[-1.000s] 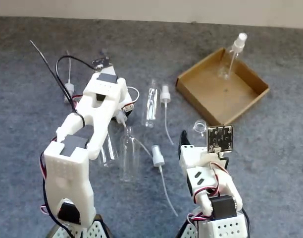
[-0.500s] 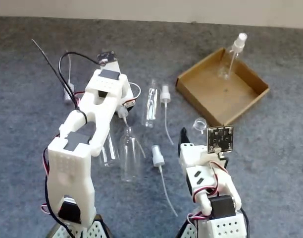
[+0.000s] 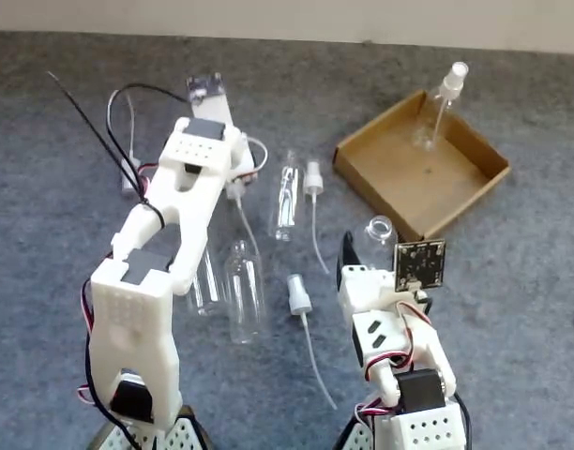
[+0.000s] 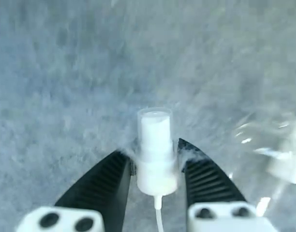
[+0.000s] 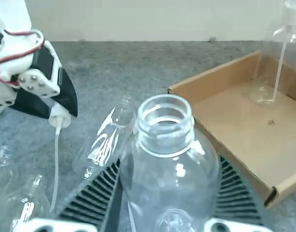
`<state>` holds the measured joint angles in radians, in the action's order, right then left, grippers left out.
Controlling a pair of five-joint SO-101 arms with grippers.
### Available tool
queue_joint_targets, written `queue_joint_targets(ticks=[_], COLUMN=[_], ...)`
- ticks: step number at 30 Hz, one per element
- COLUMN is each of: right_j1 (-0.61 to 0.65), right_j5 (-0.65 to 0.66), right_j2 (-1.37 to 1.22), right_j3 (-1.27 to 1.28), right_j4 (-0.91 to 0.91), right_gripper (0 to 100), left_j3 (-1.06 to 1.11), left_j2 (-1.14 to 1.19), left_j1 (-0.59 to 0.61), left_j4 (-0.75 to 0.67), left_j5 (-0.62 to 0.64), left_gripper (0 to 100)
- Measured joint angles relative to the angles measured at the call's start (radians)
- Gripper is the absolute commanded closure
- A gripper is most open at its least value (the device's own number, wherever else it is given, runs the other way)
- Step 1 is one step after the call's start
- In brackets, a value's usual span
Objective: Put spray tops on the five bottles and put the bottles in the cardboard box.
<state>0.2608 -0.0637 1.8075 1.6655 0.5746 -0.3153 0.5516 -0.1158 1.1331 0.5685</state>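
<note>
Your left claw (image 4: pixel 155 153) is pinching a white spray top (image 4: pixel 155 145) by its collar, one finger on each side, with the thin tube hanging down between them. From above, that top hangs over the grey table (image 3: pixel 512 309), beyond the neck of a bare bottle (image 3: pixel 245 291) lying on its side. Your right claw (image 5: pixel 170 166) is clamped around an open bottle (image 5: pixel 165 140), held upright with its mouth facing up. It is just outside the near edge of the cardboard box (image 3: pixel 362 155), and I can't tell whether it touches the cardboard. The held top and the open bottle are well apart, each in its own claw. Inside the box, a capped bottle (image 3: pixel 437 117) stands upright in the far corner with its spray top already on. A second bare bottle (image 3: pixel 287 197) lies on the table between your two arms, and just beside it is a loose top (image 3: pixel 313 178) with its tube trailing toward you. Another loose top (image 3: pixel 299 295) lies nearer your right arm, its tube also pointing toward you. A further bottle (image 3: pixel 203 281) lies partly under your left arm, touching or nearly touching the first bare one. On the far side of your left arm, a small top (image 3: pixel 129 169) rests on the table.
</note>
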Motion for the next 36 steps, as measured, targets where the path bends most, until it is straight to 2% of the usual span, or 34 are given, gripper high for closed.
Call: queue_joint_targets(ticks=[7,12,15,22,29,36], right_j1=[0.000,0.006,0.081,0.203,0.210,0.212], right_j5=[0.000,0.000,0.000,0.000,0.000,0.000], right_j2=[0.000,0.000,0.000,0.000,0.000,0.000], right_j3=[0.000,0.000,0.000,0.000,0.000,0.000], right_j4=[-0.023,-0.023,-0.023,-0.023,-0.023,-0.023], right_gripper=[80.0,79.8,79.8,79.8,79.8,79.8], left_j3=[-0.114,-0.126,-0.126,-0.126,-0.117,0.034], left_j2=[-0.094,-0.216,-0.316,-0.568,-0.727,-0.941], left_j1=[0.000,0.000,-0.020,-0.169,-0.245,-0.313], left_j4=[-0.002,-0.002,0.017,0.152,0.190,0.226], left_j5=[-0.003,-0.144,-0.186,-0.204,-0.204,-0.206], left_gripper=[100,100,100,100,100,100])
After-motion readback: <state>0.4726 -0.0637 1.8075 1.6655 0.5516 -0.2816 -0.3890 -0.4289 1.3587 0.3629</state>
